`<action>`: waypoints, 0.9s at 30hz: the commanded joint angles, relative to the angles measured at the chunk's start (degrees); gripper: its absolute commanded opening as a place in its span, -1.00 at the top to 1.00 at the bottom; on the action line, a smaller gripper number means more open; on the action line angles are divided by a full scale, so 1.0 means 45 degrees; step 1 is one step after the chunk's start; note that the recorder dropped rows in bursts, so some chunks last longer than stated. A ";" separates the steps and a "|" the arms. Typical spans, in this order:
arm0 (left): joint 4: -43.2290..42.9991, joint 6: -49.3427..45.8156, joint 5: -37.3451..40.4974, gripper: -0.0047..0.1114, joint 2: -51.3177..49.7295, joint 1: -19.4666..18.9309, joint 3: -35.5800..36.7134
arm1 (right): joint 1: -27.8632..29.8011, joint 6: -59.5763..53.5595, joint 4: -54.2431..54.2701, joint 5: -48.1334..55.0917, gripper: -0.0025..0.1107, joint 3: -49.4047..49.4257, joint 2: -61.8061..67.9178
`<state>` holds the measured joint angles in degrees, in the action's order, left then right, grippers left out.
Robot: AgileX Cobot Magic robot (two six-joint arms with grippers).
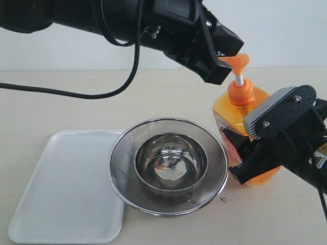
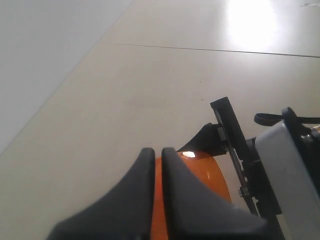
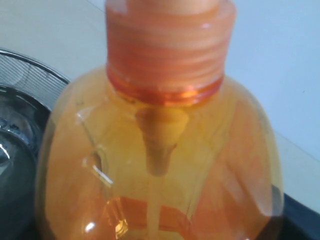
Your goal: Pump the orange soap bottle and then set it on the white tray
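White plastic at the far left: the white tray (image 1: 66, 189) lies flat on the beige tabletop (image 1: 61, 112), nothing resting inside it except the rim of the steel mesh strainer bowl (image 1: 167, 166), which overlaps the tray's right edge; a smaller shiny bowl sits in the strainer's hollow; a black cable (image 1: 76, 94) hangs from the left arm above the table

Right of the strainer and just beside its rim stands the orange soap bottle (image 1: 240, 112), upright, well apart from the tray with the strainer between them; whether its base touches the table cannot be told

From the upper left the left gripper (image 1: 223, 64) reaches across the middle and meets the pump head (image 1: 240, 61) at the top of the bottle; in the left wrist view its two dark fingers (image 2: 145, 165) are pressed together with only a thin slit between, orange plastic showing right beneath them; the white stem (image 1: 238, 80) is visible above the orange collar (image 1: 240, 93)

Furthest right, the right gripper (image 1: 255, 158) is clamped around the lower body of the bottle, one black finger on the strainer side; in the right wrist view the translucent orange shoulder and ribbed collar fill nearly everything, very close to the camera
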<state>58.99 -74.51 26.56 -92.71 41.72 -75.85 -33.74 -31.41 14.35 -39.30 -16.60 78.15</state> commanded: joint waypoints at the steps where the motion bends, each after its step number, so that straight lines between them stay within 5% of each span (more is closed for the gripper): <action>1: 0.0020 -0.0012 -0.0019 0.84 -0.0059 0.0064 -0.0195 | -0.0018 -0.0072 -0.0127 0.0612 0.96 -0.0014 -0.0068; 27: -0.0358 0.0377 0.0866 0.84 -0.0931 0.0064 -0.0195 | -0.0018 -0.0072 -0.0127 0.0341 0.96 -0.0014 -0.0068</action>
<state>58.76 -73.94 28.03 -95.21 41.72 -77.17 -33.74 -31.41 14.12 -38.91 -16.73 78.05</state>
